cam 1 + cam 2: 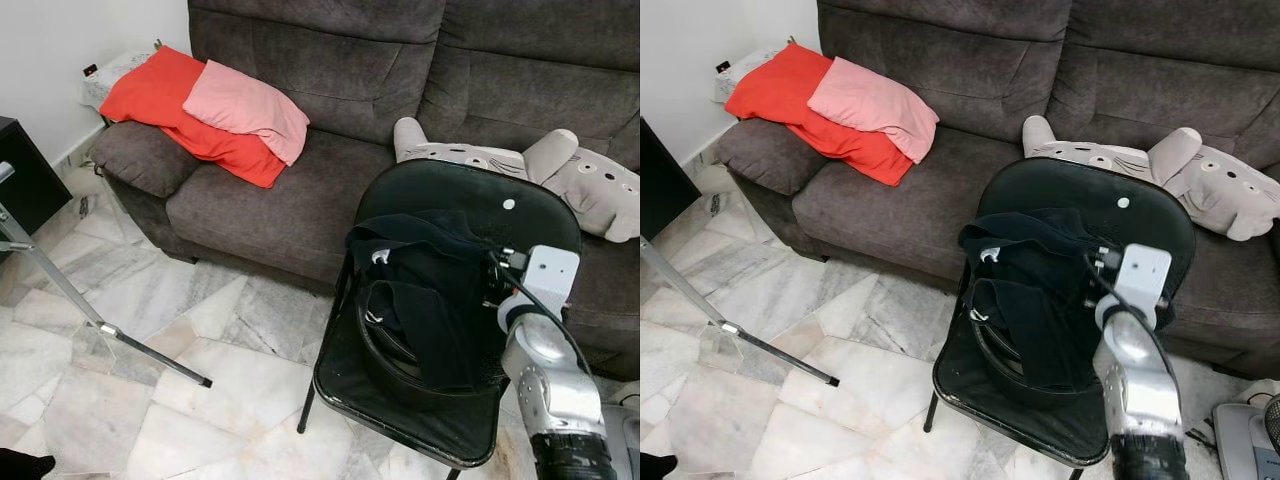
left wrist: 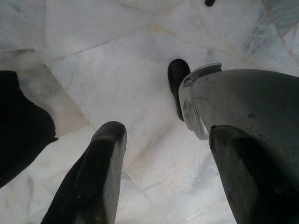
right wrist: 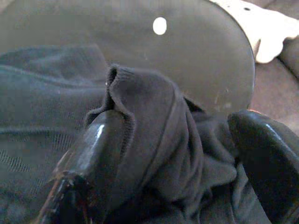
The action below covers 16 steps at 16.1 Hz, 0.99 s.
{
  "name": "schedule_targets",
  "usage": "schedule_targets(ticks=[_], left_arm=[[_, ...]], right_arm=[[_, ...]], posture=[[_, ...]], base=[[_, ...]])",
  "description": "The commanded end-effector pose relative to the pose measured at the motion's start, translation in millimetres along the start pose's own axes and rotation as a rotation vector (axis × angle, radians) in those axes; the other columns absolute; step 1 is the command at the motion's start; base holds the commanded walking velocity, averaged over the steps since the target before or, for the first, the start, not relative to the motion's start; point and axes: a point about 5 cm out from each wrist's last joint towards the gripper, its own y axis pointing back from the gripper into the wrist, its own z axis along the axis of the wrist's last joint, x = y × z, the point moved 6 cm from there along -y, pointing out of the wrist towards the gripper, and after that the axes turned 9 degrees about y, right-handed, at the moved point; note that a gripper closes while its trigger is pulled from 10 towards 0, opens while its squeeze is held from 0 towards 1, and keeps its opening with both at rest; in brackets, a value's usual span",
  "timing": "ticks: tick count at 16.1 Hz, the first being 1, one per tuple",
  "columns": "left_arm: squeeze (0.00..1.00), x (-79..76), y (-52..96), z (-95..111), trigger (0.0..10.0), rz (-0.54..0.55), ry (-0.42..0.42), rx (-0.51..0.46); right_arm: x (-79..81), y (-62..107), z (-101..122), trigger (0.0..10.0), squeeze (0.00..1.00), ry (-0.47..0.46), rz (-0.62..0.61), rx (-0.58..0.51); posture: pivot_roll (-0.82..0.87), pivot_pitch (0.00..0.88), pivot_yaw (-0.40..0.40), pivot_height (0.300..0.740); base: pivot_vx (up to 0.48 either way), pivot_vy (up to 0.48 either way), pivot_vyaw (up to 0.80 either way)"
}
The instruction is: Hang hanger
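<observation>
Right gripper [image 3: 173, 158], fingers spread around a soft, limp black garment [image 1: 430, 290] on the chair [image 1: 440, 420]; its hanger [image 1: 380, 256], apparently rigid, offers firmer purchase.

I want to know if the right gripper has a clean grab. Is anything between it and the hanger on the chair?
Yes. The dark garment is draped over the hanger on the black chair, and the right gripper is open with a fold of that cloth bunched between its fingers. Little of the hanger is bare.
</observation>
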Motion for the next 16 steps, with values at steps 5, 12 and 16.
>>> schedule_targets(ticks=[5,12,16], left_arm=[[0.0,30.6,8.3,-13,10.0,0.011,-0.022,0.059],[0.0,-11.0,0.9,-16,10.0,-0.037,-0.038,0.061],[0.0,-10.2,0.0,-12,10.0,-0.038,-0.043,0.057]], right_arm=[[-0.7,-6.8,-2,10.0,0.0,0.009,-0.005,0.007],[4.7,-17.0,8,10.0,0.0,-0.074,0.017,-0.028],[24.4,-17.7,4,10.0,0.0,-0.034,0.083,-0.011]], posture=[[-0.11,0.2,0.007,0.74],[-0.1,0.201,0.015,0.74],[-0.1,0.201,0.017,0.74]], base=[[0.0,0.0,0.0],[0.0,0.0,0.0],[0.0,0.0,0.0]])
